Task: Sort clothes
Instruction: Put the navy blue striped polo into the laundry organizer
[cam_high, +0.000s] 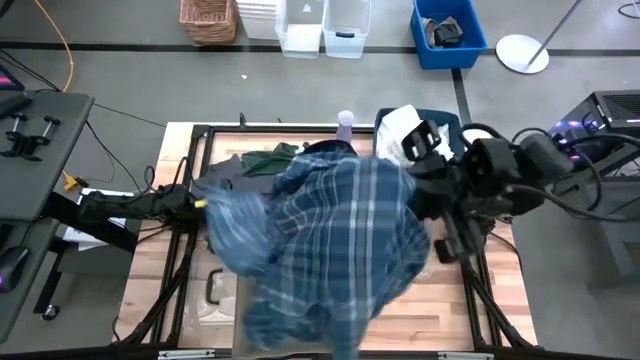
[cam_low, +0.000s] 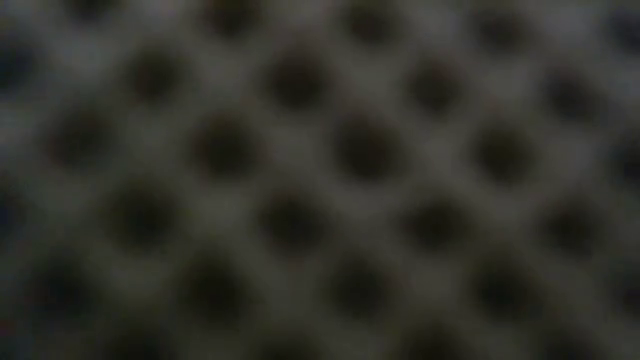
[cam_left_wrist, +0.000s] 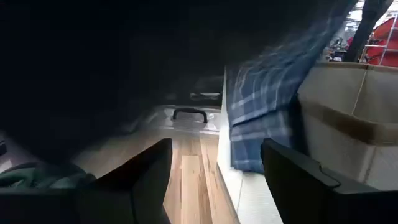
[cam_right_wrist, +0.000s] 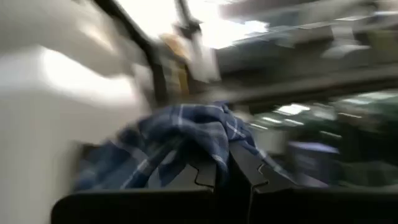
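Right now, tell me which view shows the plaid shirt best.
The high view: the plaid shirt spreads wide across the table. The left wrist view catches one hanging edge, the right wrist view a bunch pinched in the right gripper. The low view shows none.

left claw (cam_left_wrist: 214, 180) spread wide, right claw (cam_right_wrist: 231, 171) clamped shut
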